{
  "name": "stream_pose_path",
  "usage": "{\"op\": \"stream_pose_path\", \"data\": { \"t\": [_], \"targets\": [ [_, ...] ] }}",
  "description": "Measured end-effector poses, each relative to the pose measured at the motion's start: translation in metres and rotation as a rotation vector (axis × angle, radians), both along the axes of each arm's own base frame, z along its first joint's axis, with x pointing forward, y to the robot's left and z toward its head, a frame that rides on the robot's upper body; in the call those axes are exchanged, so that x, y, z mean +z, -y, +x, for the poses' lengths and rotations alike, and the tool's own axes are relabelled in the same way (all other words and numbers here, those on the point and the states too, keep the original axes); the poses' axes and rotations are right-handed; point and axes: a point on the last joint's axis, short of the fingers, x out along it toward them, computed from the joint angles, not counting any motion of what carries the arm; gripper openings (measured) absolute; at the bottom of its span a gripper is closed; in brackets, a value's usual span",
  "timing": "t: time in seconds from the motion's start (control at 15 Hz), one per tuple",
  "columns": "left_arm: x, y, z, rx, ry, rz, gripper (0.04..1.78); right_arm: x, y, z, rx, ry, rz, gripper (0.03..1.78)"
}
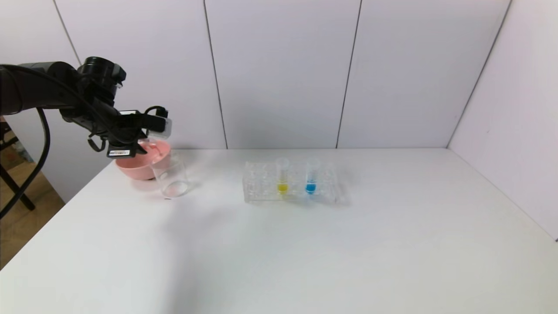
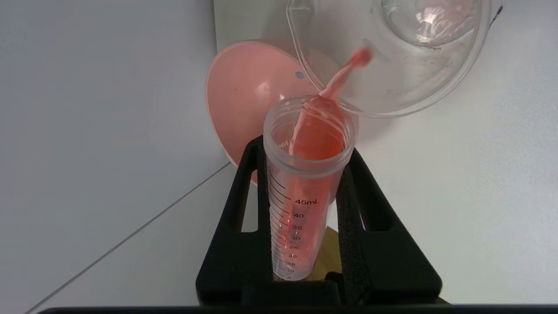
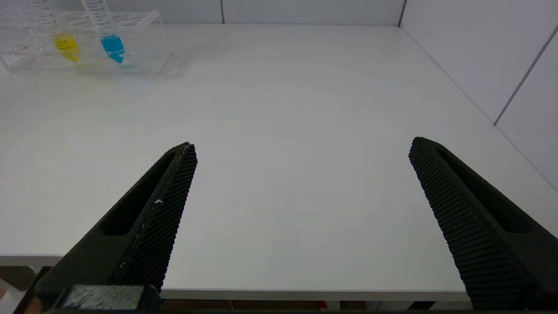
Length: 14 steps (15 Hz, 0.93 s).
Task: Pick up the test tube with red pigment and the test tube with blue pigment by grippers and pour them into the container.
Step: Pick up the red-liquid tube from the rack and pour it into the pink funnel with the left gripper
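The left pincer [image 2: 305,183] is gripping the test tube with red pigment [image 2: 305,174], its two black fingers closed tight on the tube's sides just below the rim. It is holding the tube tipped over near the far left corner of the worktop [image 1: 305,244], mouth toward the container [image 1: 171,176], and a thin red stream is running from the tube's lip into the clear beaker. The container is standing just in front of a pink bowl [image 1: 135,168], the two touching or nearly so.

The test tube with blue pigment [image 1: 311,176] is standing upright in a clear rack [image 1: 261,192] near the middle of the far edge, with a yellow-liquid tube [image 1: 282,176] beside it.

The right pincer [image 3: 301,218] is waiting wide open and empty, low over the near right part of the worktop, well apart from the rack.

The risk lies in the pour itself. The stream is crossing close to the beaker's rim, so a small drift of the wrist could be sending red liquid onto the worktop or into the pink bowl behind. The tube is smooth and held only by its sides, so tilting it further may be letting it slide. Lowering it could be knocking the light beaker over.
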Motion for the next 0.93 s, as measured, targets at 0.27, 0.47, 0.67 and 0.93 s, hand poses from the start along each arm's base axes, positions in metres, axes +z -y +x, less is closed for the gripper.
{"op": "stream_pose_path", "data": {
  "t": [0.27,0.47,0.67,0.93],
  "targets": [
    [0.0003,0.0044,0.0009,0.017,0.005,0.040,0.44,0.0000,0.0000,0.0000,0.000,0.000,0.000,1.77],
    [0.0000,0.0049,0.0011,0.017,0.003,0.055,0.44,0.0000,0.0000,0.0000,0.000,0.000,0.000,1.77],
    [0.0002,0.0062,0.0014,0.026,0.006,0.069,0.44,0.0000,0.0000,0.0000,0.000,0.000,0.000,1.77],
    [0.0003,0.0080,0.0015,0.022,0.007,0.070,0.44,0.0000,0.0000,0.0000,0.000,0.000,0.000,1.77]
  ]
}}
